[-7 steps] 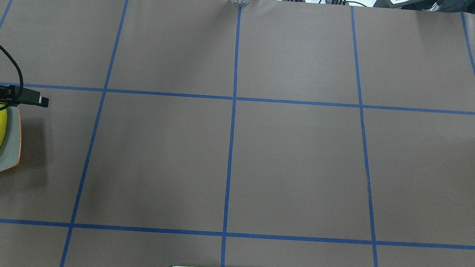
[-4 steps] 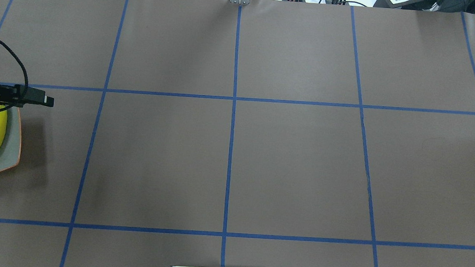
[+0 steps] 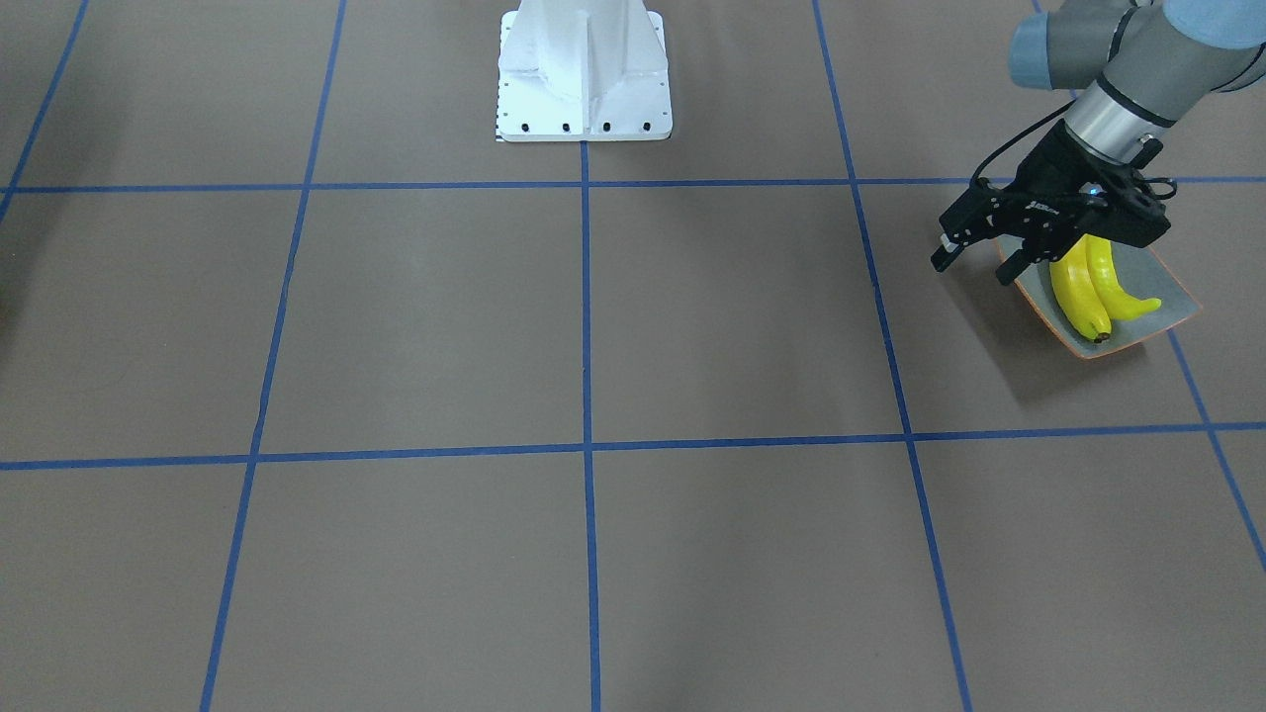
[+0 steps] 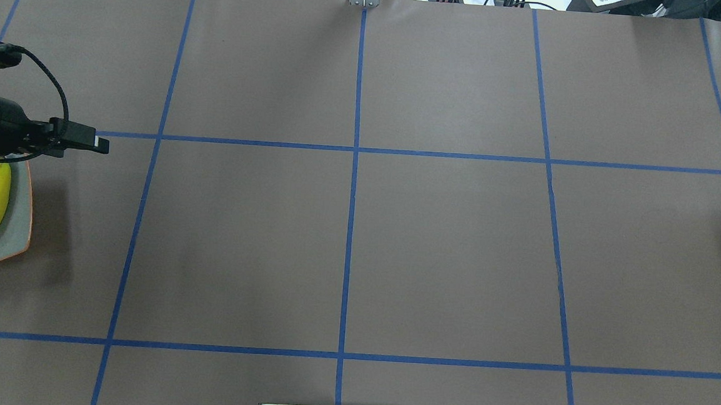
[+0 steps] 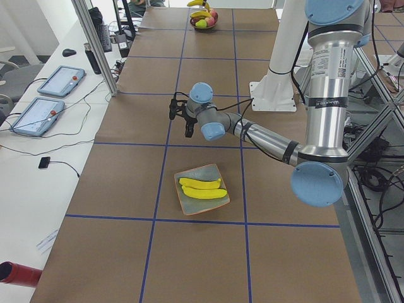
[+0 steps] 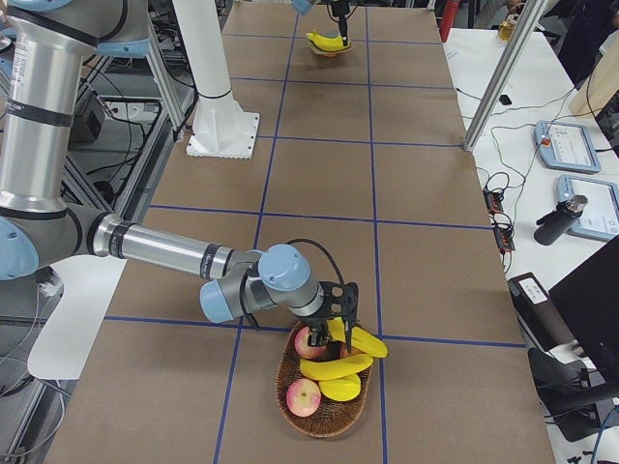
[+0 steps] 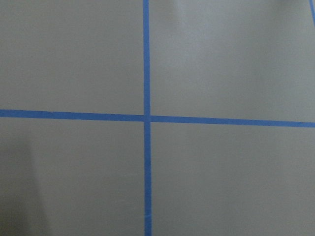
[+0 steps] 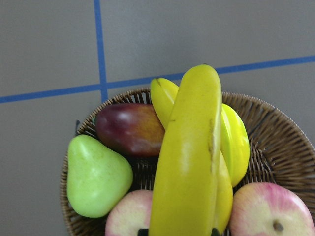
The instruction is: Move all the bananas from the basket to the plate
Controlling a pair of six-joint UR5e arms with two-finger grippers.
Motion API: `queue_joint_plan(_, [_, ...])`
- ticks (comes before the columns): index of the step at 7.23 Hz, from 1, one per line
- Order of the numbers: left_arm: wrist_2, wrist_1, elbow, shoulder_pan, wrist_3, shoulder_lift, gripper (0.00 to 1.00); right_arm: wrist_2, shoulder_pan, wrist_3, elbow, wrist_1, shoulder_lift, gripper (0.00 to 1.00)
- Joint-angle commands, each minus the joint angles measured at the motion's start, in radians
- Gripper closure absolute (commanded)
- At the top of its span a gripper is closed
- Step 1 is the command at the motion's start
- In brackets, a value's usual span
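Note:
Two yellow bananas lie side by side on the grey-green plate, which also shows at the table's left edge as the plate. My left gripper hovers open and empty just beside the plate, toward the table's middle. At the opposite end, my right gripper is shut on a banana, held over the woven basket. One more banana and a yellow star fruit rest in the basket under it. The side view shows the right gripper above the basket.
The basket also holds a green pear, a dark red mango and two apples. The robot's white base stands at the table's middle edge. Blue tape lines grid the brown table.
My left gripper has moved away from the plate, toward the table's middle and slightly farther from the robot. The two bananas on the plate have stayed put.

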Motion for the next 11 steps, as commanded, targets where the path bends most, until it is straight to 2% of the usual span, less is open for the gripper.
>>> queue_joint_plan(1, [0.001,0.006,0.028,0.018,-0.092,-0.111,0.0,0.051,-0.096,0.21,0.033,0.004,0.122,1.0])
queue_joint_plan(4, [0.003,0.006,0.107,0.074,-0.227,-0.308,0.0,0.038,-0.278,0.523,0.13,0.009,0.236,1.0])
queue_joint_plan(6, [0.006,0.004,0.16,0.128,-0.319,-0.435,0.0,0.035,-0.413,0.698,0.133,0.013,0.361,1.0])
queue_joint_plan(7, [0.006,0.0,0.165,0.13,-0.355,-0.466,0.0,0.026,-0.459,0.788,0.135,0.013,0.435,1.0])
queue_joint_plan(8, [0.006,0.0,0.166,0.131,-0.369,-0.483,0.0,-0.032,-0.518,0.886,0.162,0.013,0.478,1.0])
queue_joint_plan(9, [0.007,0.001,0.181,0.142,-0.382,-0.512,0.0,-0.147,-0.608,0.957,0.217,0.013,0.483,1.0])
queue_joint_plan(11, [0.012,-0.005,0.218,0.165,-0.465,-0.589,0.0,-0.253,-0.717,1.118,0.271,0.013,0.544,1.0])
